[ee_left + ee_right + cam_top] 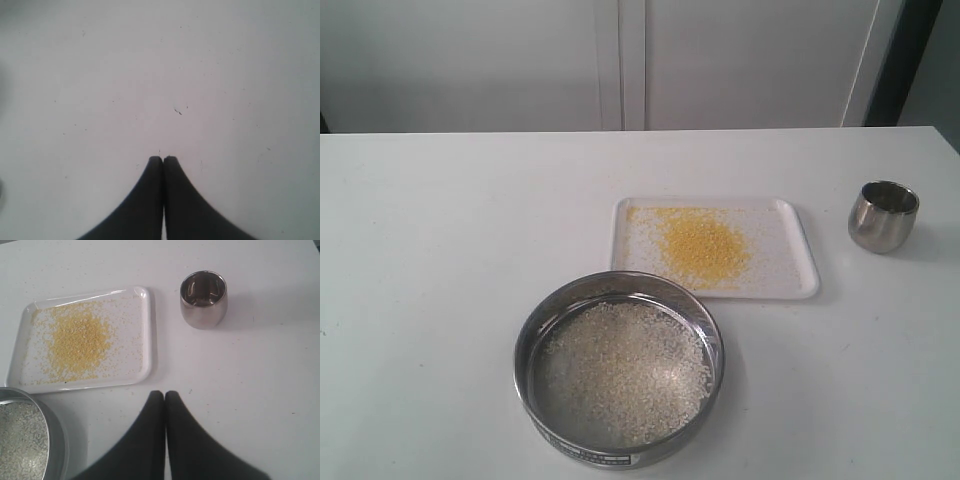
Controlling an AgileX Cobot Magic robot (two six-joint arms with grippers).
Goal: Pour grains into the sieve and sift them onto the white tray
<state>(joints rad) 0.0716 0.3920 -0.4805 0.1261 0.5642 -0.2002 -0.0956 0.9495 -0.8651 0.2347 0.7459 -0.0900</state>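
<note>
The round steel sieve (532, 345) rests on the table near the front, holding whitish rice-like grains (625, 372). Behind it lies the white tray (802, 250) with a heap of yellow grains (702, 246) on it. In the right wrist view the tray (145, 330), its yellow grains (75, 342) and a piece of the sieve (57, 440) show. My right gripper (164, 393) is shut and empty above bare table near the tray's edge. My left gripper (163, 159) is shut and empty over bare table. Neither arm shows in the exterior view.
A small steel cup (883, 215) stands upright to the right of the tray; the right wrist view shows the cup (203, 299) as empty. The white table (440, 260) ends at a pale wall behind.
</note>
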